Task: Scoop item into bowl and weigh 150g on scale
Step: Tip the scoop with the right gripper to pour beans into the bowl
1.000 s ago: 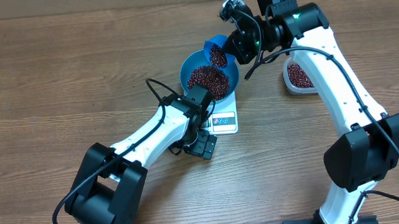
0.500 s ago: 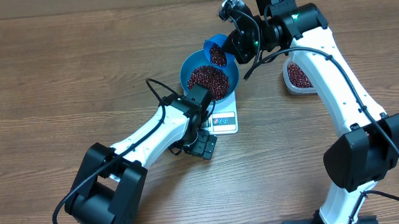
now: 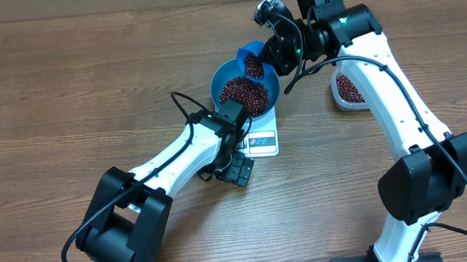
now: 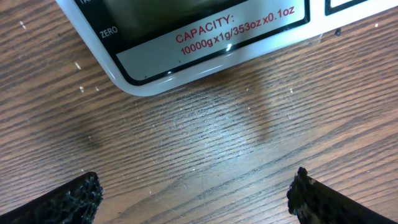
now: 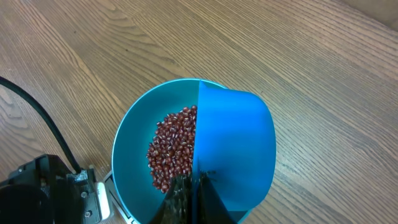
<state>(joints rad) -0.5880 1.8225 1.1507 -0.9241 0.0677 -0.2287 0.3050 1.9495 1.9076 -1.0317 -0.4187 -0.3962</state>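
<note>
Overhead view: my right gripper (image 3: 271, 54) is clenched on the handle of the scoop (image 3: 251, 61). The scoop is tilted over the far right rim of the bowl (image 3: 220, 76) and has beans in it. The bowl stands on the scale (image 3: 262, 141) and holds a heap of beans (image 3: 241, 92). More beans lie in the tub (image 3: 349, 90), well apart at the right. My left gripper (image 3: 236, 170) is low at the table (image 3: 68, 84), just beside the near edge of the scale.

Left wrist view: my left fingertips (image 4: 71, 199) stand wide apart and released, with only bare table between them. The front edge of the scale (image 4: 205, 37) is near, not touched.

Right wrist view: my right gripper (image 5: 191, 199) grasps the scoop (image 5: 233, 146), whose back covers the right part of the bowl (image 5: 134, 127). The beans (image 5: 174, 149) lie on the left side inside the bowl.
</note>
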